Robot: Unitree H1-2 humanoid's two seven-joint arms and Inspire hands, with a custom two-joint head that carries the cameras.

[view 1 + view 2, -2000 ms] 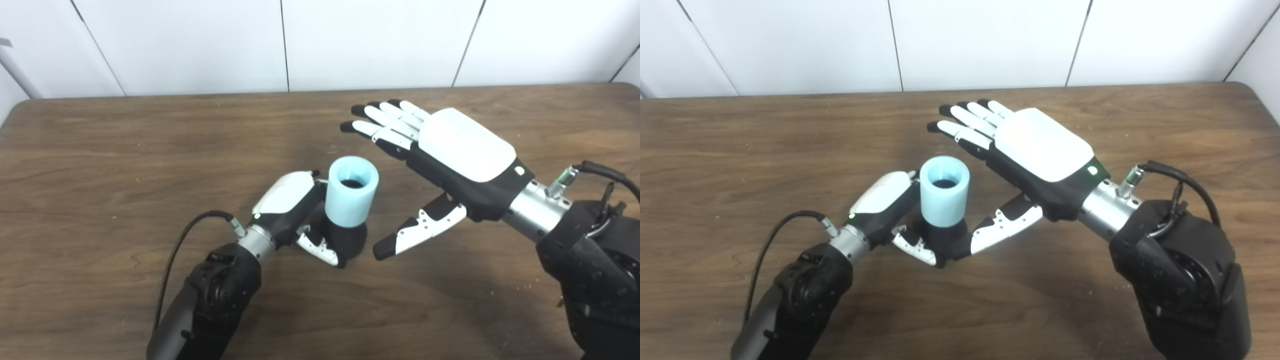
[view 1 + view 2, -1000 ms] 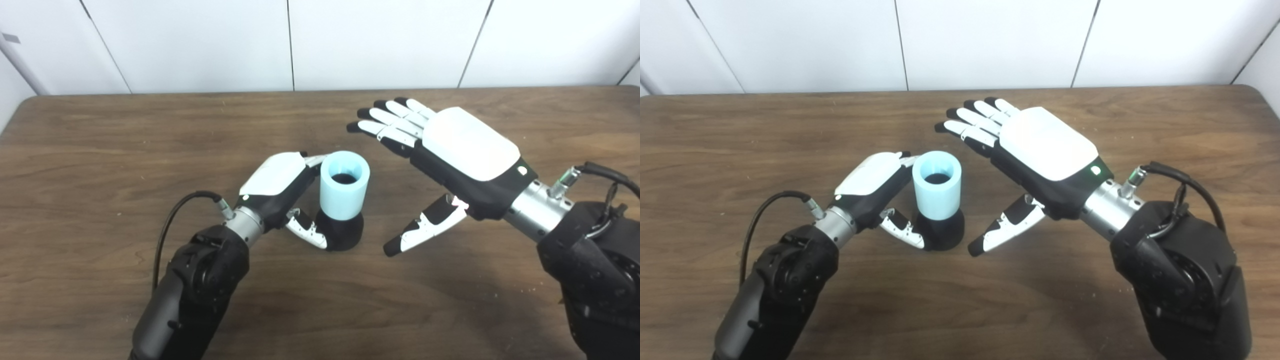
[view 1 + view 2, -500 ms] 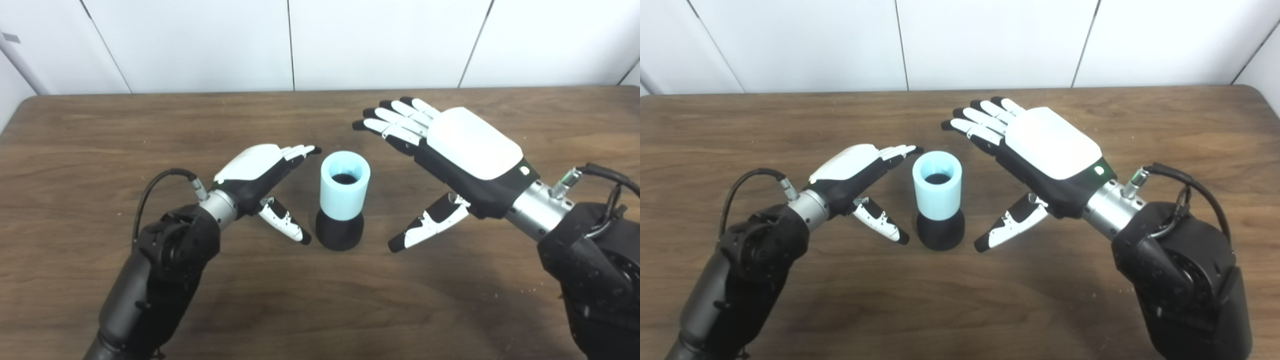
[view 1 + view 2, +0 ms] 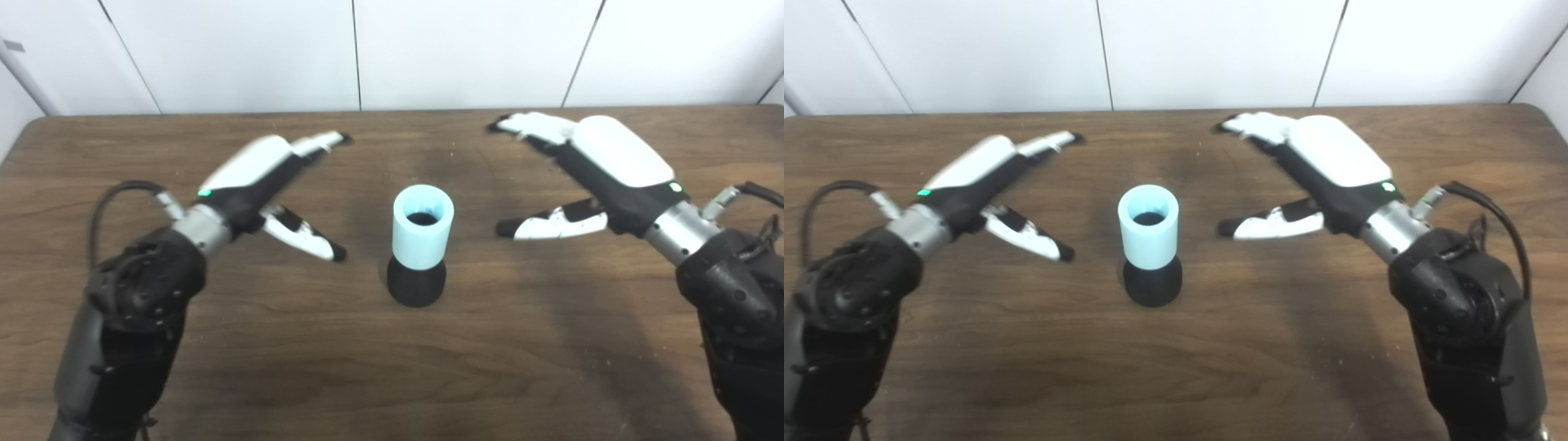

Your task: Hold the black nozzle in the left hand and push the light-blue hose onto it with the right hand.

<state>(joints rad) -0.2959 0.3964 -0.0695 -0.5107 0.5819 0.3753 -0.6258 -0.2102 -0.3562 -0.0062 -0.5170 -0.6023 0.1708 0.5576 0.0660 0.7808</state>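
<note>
The black nozzle [image 4: 416, 285] stands upright on the wooden table [image 4: 184, 343], near its middle. The light-blue hose [image 4: 423, 227], a short wide tube, sits pushed down over the nozzle's top, its open end facing up. My left hand [image 4: 263, 174] hovers to the left of them, open, fingers spread, holding nothing. My right hand [image 4: 591, 162] hovers to the right, open too and well apart from the hose. In the right eye view the hose [image 4: 1148, 226] and nozzle [image 4: 1152, 283] stand free between the left hand [image 4: 986, 174] and the right hand [image 4: 1323, 160].
A white panelled wall [image 4: 355, 55] runs behind the table's far edge. A black cable [image 4: 113, 196] loops from my left wrist, and another cable [image 4: 759, 193] from the right wrist. Nothing else lies on the table.
My left hand has let go of the nozzle and drawn away to the left and up. My right hand has also swung out to the right. Nozzle and hose stay standing in place.
</note>
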